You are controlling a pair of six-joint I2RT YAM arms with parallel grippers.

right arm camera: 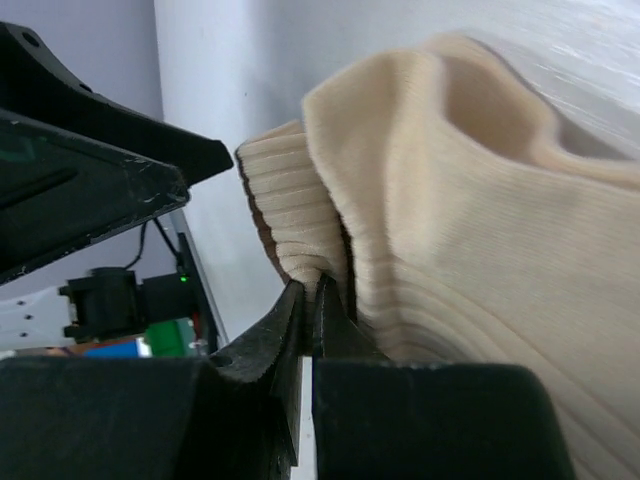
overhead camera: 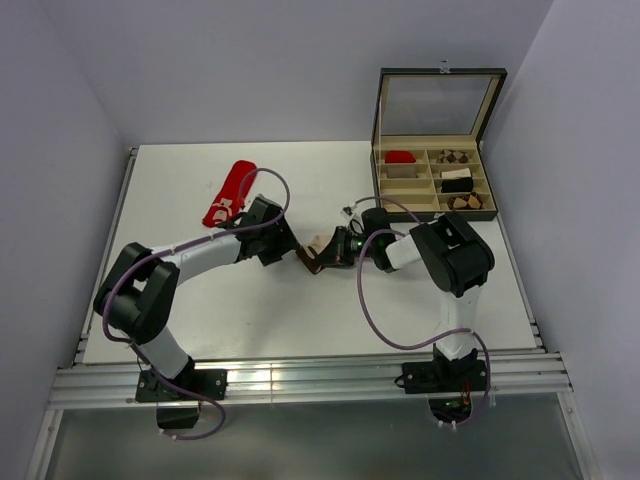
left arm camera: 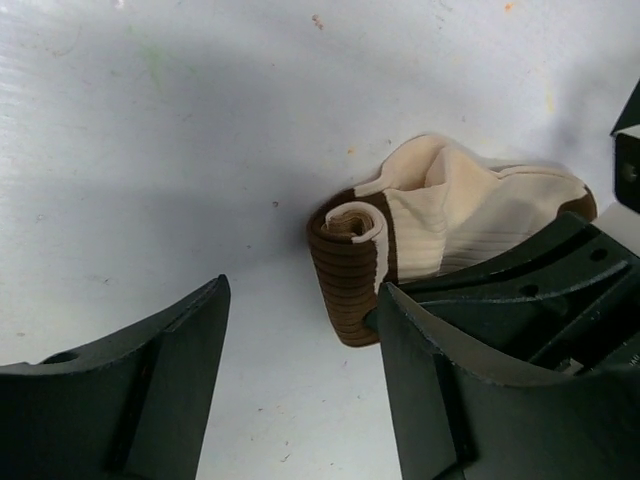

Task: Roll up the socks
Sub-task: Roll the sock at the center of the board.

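The cream sock [overhead camera: 318,247] with a brown band lies mid-table between my two grippers. In the left wrist view the cream sock [left arm camera: 450,210] has its brown band end [left arm camera: 350,270] curled into a small roll. My left gripper [left arm camera: 303,290] is open and low over the table, with the rolled band just beyond its right finger [left arm camera: 450,380]. It also shows in the top view [overhead camera: 297,255]. My right gripper [right arm camera: 318,290] is shut on a fold of the sock's ribbed cream fabric [right arm camera: 300,210]. The red sock [overhead camera: 230,193] lies flat at the back left, apart from both grippers.
An open box [overhead camera: 376,180] with a raised lid [overhead camera: 437,105] stands at the back right. Its compartments hold a red bundle [overhead camera: 400,158], brown-patterned bundles [overhead camera: 455,157] and a black-and-white bundle [overhead camera: 457,180]. Walls close in on the left, back and right.
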